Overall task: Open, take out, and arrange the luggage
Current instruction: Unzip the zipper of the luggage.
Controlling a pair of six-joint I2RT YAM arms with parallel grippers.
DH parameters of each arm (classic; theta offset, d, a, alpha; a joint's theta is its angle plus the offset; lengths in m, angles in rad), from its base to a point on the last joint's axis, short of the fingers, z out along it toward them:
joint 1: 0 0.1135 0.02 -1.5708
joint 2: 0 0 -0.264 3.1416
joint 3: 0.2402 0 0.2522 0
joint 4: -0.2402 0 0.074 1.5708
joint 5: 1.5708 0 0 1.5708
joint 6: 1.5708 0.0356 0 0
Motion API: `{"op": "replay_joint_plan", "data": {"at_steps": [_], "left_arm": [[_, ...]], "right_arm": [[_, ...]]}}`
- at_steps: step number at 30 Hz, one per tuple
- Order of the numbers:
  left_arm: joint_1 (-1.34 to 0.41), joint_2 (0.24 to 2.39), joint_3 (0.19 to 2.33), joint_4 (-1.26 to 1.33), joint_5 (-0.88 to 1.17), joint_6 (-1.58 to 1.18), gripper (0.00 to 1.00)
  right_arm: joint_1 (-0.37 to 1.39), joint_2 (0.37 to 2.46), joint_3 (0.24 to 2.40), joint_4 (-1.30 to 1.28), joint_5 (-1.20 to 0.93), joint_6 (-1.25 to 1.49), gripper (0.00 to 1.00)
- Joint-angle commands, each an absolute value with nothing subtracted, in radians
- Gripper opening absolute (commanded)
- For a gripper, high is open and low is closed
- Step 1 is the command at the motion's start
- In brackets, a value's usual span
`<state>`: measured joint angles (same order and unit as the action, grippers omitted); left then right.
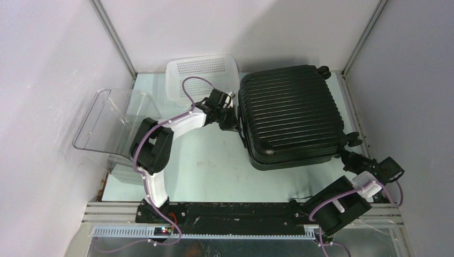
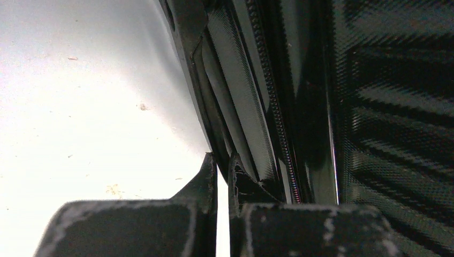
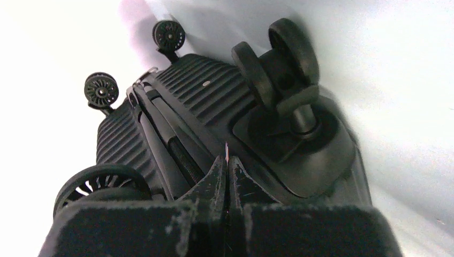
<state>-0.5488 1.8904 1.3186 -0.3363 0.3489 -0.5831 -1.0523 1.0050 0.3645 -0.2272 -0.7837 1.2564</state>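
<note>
Luggage [image 1: 292,112]: black ribbed hard-shell case, closed, lying flat on the right half of the table [image 1: 209,160], wheels along its right side. Left gripper [image 2: 220,158]: fingers pinched almost together at the carry handle on the case's left side. Right gripper [image 3: 226,158]: fully closed, tips against the case's wheel end beside a caster [image 3: 284,53]. White perforated basket [image 1: 201,60] sits behind the left gripper, and a clear bin [image 1: 115,115] stands at the left.

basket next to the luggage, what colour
The basket is white, with a perforated base; clearest in the top external view.
</note>
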Motion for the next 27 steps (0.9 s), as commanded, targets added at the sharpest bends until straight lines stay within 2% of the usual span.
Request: {"op": "replay_joint_plan", "data": {"at_steps": [1, 14, 20, 27], "left_arm": [[-0.502, 1.916, 1.278, -0.549, 0.187, -0.419, 0.0], [-0.502, 1.915, 1.249, -0.552, 0.156, -0.376, 0.0], [-0.503, 1.9, 1.218, -0.533, 0.183, -0.384, 0.0], [-0.51, 1.902, 1.232, -0.555, 0.184, -0.359, 0.0]], "right_arm": [[-0.996, 1.121, 0.454, -0.102, -0.825, 1.249, 0.0], [-1.072, 1.082, 0.446, -0.124, -0.859, 1.295, 0.0], [-1.097, 1.141, 0.383, 0.226, -0.906, 1.45, 0.0], [-1.057, 1.2, 0.388, 0.304, -0.906, 1.439, 0.0]]}}
